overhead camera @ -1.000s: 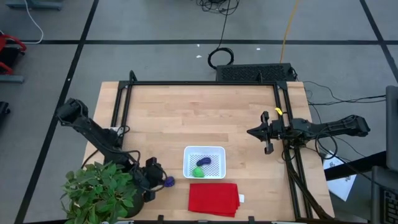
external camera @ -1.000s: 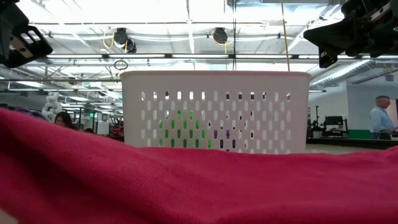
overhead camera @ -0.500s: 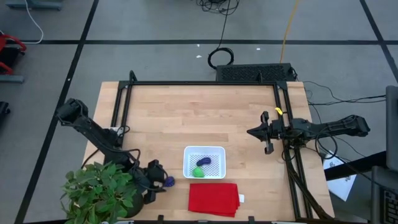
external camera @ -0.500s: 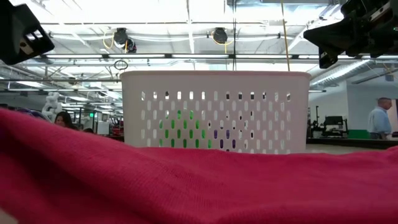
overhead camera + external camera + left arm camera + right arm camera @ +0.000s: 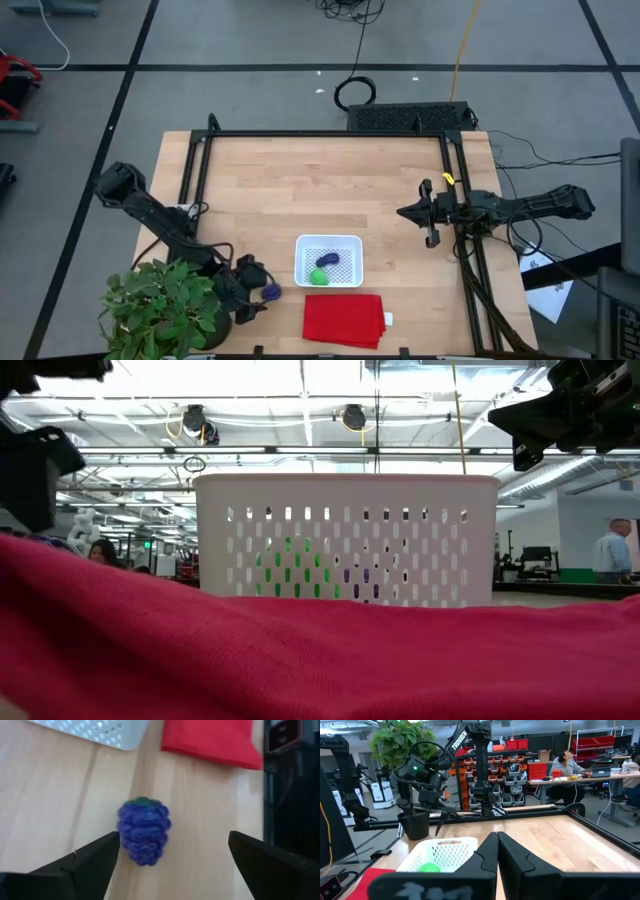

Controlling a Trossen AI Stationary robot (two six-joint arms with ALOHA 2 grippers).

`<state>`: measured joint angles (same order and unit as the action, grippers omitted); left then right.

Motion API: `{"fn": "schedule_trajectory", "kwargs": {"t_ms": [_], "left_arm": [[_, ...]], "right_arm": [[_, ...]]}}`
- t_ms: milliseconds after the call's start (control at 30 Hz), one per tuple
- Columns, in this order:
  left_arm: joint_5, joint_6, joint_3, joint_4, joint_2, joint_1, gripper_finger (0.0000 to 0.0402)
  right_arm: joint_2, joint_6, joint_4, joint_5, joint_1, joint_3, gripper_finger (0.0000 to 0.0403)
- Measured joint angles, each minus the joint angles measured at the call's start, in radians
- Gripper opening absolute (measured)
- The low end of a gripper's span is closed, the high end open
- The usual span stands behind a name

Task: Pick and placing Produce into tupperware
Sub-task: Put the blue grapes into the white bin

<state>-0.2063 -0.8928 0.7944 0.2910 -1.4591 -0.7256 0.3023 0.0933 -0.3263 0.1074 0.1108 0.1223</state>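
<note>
A roundish dark purple piece of produce [image 5: 144,831] lies on the wooden table [image 5: 300,180], left of the white tupperware [image 5: 329,260]. My left gripper [image 5: 174,838] is open above it, not yet around it, the piece closer to one finger [image 5: 95,860]. In the high view this gripper [image 5: 254,291] is next to the piece [image 5: 271,291]. A bright green piece [image 5: 319,277] and an elongated purple piece [image 5: 328,260] lie inside the tupperware. My right gripper [image 5: 425,213] is shut, holds nothing and hovers at the table's right side.
A folded red cloth [image 5: 345,320] lies at the near edge, just in front of the tupperware. A leafy potted plant [image 5: 165,305] stands at the near left corner beside my left arm. A black frame [image 5: 320,134] runs around the table. People show in the room beyond.
My left gripper has opened wide and come down a little at the roundish purple piece, which has stayed on the table.
</note>
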Motion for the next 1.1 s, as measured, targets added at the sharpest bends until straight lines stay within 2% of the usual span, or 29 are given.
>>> {"fn": "schedule_trajectory", "kwargs": {"t_ms": [133, 300, 533, 1100], "left_arm": [[0.000, 0.020, 0.000, 0.021, -0.005, 0.029, 0.0374], [0.004, 0.025, 0.000, 0.050, -0.005, 0.049, 0.0397], [0.016, 0.017, 0.000, 0.053, -0.012, 0.052, 0.0399], [0.051, 0.017, 0.000, -0.032, -0.140, 0.064, 0.0400]], "right_arm": [[0.000, 0.007, 0.002, 0.000, 0.000, 0.000, 0.0000], [0.000, 0.018, 0.003, 0.000, 0.000, 0.000, 0.0000], [0.000, 0.018, 0.010, 0.000, 0.000, 0.000, 0.0000], [0.000, 0.018, 0.017, 0.000, 0.000, 0.000, 0.0000]]}}
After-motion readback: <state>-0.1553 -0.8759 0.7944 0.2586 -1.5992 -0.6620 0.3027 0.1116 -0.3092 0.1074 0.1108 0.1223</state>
